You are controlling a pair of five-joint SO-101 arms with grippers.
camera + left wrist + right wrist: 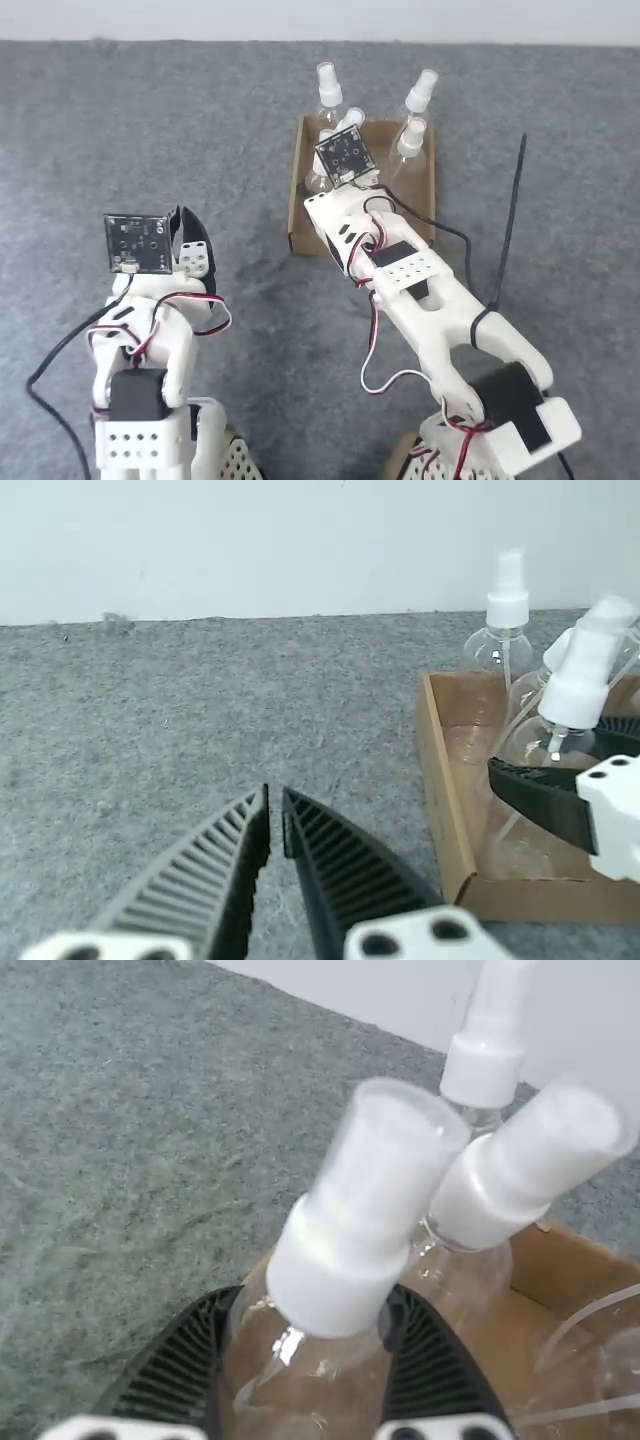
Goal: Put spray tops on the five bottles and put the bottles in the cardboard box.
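Observation:
The cardboard box (296, 190) stands at the table's middle back, with several clear bottles in or beside it, all wearing white spray tops. My right gripper (310, 1360) is down in the box's near left part, shut on a tilted clear bottle (300, 1370) whose spray top (365, 1220) leans away. A second tilted bottle (530, 1170) touches it, and a third (485, 1040) stands behind. In the left wrist view the box wall (440, 780) and the bottle tops (585, 670) show. My left gripper (275, 805) hangs shut and holding nothing over bare carpet, left of the box.
Grey carpet (150, 130) covers the table, with a white wall along the back. A black cable (510, 220) runs along the box's right side. The right arm's black finger (545, 795) reaches over the box's near edge.

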